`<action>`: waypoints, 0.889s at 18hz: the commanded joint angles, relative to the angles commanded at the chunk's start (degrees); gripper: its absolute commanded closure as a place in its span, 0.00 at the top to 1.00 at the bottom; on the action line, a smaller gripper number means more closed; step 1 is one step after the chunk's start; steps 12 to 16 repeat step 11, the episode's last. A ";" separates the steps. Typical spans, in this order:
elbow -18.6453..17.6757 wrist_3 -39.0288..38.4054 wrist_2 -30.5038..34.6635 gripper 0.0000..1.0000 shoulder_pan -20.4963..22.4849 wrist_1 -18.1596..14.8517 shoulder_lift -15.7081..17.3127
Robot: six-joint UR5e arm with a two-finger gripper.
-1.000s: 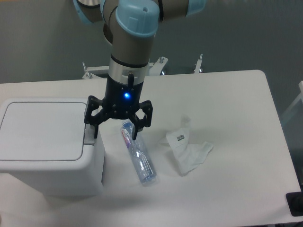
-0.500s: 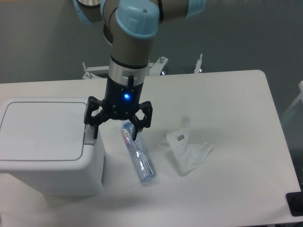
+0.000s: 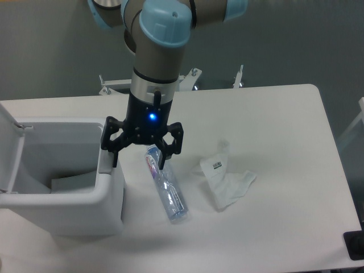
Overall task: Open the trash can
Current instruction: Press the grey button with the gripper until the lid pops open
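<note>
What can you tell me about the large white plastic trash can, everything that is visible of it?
The large white plastic trash can is boxy with rounded corners and stands upright at the table's left edge. Its flat hinged lid is swung up on the left, so the bin is open. Inside, something pale lies at the bottom. A grey push tab sits on the right rim, where one finger of the open black gripper reaches; contact cannot be told.

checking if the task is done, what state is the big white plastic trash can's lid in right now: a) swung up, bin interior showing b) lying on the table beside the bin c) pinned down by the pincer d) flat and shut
a: the large white boxy plastic trash can has its hinged white lid tipped up at the left edge, so the inside of the bin is visible.
</note>
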 joint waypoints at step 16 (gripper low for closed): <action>2.29 19.67 14.23 1.00 5.01 -0.53 -0.17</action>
